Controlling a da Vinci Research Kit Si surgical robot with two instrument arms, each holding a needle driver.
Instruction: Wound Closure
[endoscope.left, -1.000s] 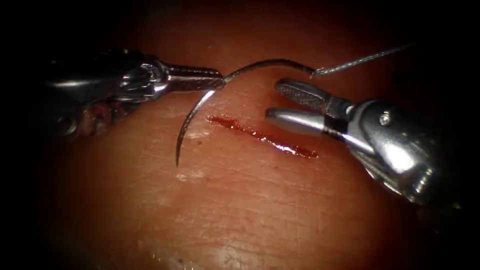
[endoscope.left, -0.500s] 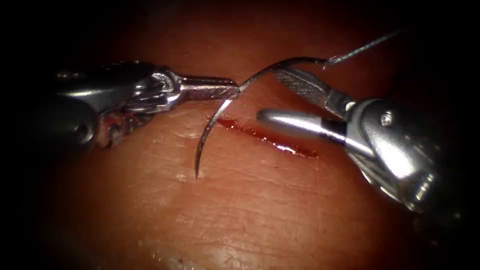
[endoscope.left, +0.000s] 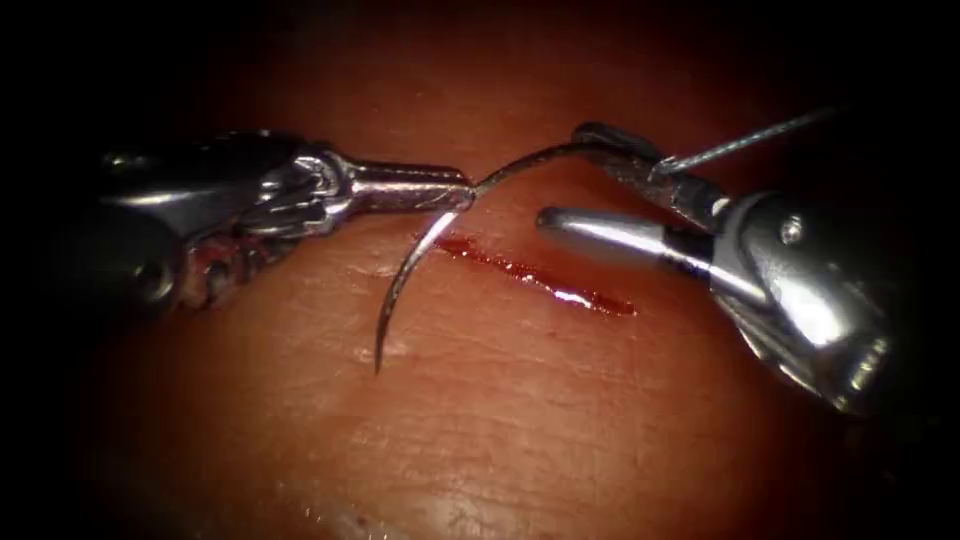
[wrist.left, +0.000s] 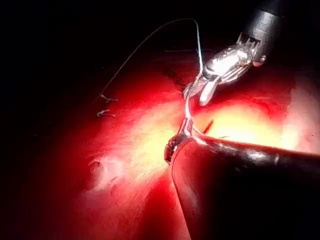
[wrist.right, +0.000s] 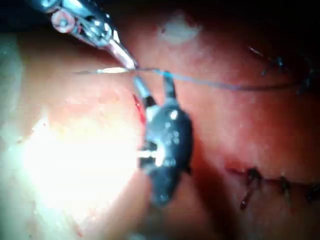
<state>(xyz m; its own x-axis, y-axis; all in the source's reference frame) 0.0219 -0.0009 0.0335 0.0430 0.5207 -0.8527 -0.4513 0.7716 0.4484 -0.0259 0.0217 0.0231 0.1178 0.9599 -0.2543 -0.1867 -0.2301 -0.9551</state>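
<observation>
My left tool (endoscope.left: 462, 190) is shut on the curved needle (endoscope.left: 405, 270) about halfway along its curve, above the left end of the cut (endoscope.left: 530, 275). The needle is out of the tissue. Its point hangs low over the skin just left of the cut, and I cannot tell whether it touches. My right tool (endoscope.left: 560, 178) stands open over the cut's right half, its upper jaw against the needle's thread end. The thread (endoscope.left: 745, 140) runs up to the right. In the right wrist view the open right tool (wrist.right: 155, 86) is near the left tool (wrist.right: 117, 50) at the needle.
Red fluid fills the short slanted cut in the tissue (endoscope.left: 520, 400). In the right wrist view a stitched older cut (wrist.right: 280, 182) lies beyond the tool. In the left wrist view the thread (wrist.left: 145, 40) arcs away and cut thread ends (wrist.left: 105, 106) lie on the tissue.
The left tool carried the needle right and down, so its point sits lower. The right tool moved up until its upper jaw reached the needle's thread end.
</observation>
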